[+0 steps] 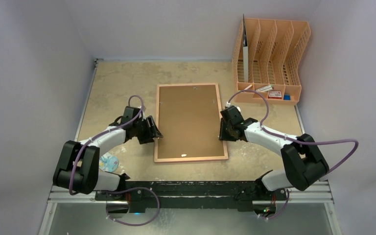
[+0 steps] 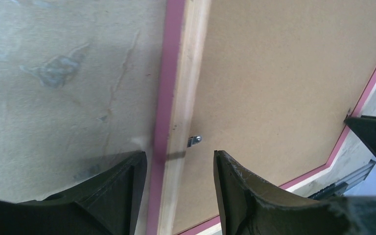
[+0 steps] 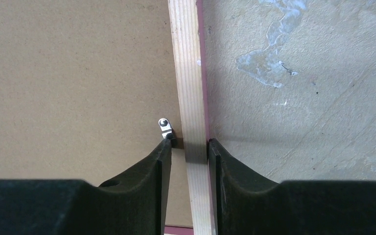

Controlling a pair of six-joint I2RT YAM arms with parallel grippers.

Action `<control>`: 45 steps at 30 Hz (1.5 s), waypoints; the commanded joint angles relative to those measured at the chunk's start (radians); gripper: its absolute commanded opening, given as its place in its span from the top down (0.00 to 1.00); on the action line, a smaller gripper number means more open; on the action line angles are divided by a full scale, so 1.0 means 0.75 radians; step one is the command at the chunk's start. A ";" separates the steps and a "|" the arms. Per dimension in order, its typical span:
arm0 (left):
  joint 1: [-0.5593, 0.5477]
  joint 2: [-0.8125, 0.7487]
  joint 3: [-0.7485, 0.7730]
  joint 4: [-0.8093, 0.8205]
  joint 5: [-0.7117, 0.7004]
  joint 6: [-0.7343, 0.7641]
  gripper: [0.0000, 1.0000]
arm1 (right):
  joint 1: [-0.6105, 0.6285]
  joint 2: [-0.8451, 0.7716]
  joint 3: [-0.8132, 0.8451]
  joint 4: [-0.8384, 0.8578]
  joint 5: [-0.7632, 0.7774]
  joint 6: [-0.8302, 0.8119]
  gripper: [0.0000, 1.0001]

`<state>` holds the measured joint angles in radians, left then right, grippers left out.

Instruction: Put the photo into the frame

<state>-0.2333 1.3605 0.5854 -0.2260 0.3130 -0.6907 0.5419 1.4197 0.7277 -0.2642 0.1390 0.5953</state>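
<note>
From overhead, shows the frame (image 1: 191, 159) lying back-up at the middle of the surface (image 1: 112, 88), brown backing board (image 1: 191, 122) inside, left gripper (image 1: 157, 133) at its left rail, right gripper (image 1: 222, 129) at its right. From the left wrist, shows jaws open, straddling that rail with gaps on both sides. From the right wrist, shows jaws set narrow around the rail, outer finger (image 3: 214, 164) touching, inner finger (image 3: 160, 164) just short beside a metal clip (image 3: 165, 126).

Your right gripper (image 3: 189, 143) straddles the frame (image 3: 188, 73) rail, not clamped. A metal clip (image 3: 164, 125) touches its left finger, on the backing board (image 3: 68, 73).
</note>
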 commanded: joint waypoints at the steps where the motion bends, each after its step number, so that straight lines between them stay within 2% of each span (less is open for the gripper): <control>1: -0.030 0.030 -0.008 0.019 0.014 0.024 0.45 | 0.006 0.002 0.001 0.008 -0.017 0.034 0.66; 12: -0.037 0.031 -0.006 0.023 0.018 0.025 0.45 | 0.006 0.014 -0.003 0.062 0.045 0.106 0.74; 19: -0.037 0.031 -0.007 0.021 0.014 0.025 0.45 | 0.006 -0.083 -0.031 0.081 -0.047 0.075 0.54; 25: -0.038 0.029 -0.003 0.020 0.017 0.027 0.45 | 0.006 -0.016 -0.037 0.111 -0.072 0.028 0.52; 34: -0.039 0.027 -0.003 0.017 0.013 0.027 0.45 | 0.008 0.054 -0.017 0.109 0.000 0.017 0.57; 41: -0.039 0.027 -0.003 0.018 0.012 0.027 0.45 | 0.008 0.068 -0.002 0.065 0.026 0.079 0.70; 45: -0.039 0.026 -0.004 0.019 0.012 0.027 0.45 | 0.007 0.054 -0.001 0.056 0.008 0.091 0.75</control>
<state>-0.2512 1.3682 0.5854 -0.2108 0.3271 -0.6876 0.5419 1.4361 0.7147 -0.2142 0.1432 0.6300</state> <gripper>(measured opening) 0.551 0.373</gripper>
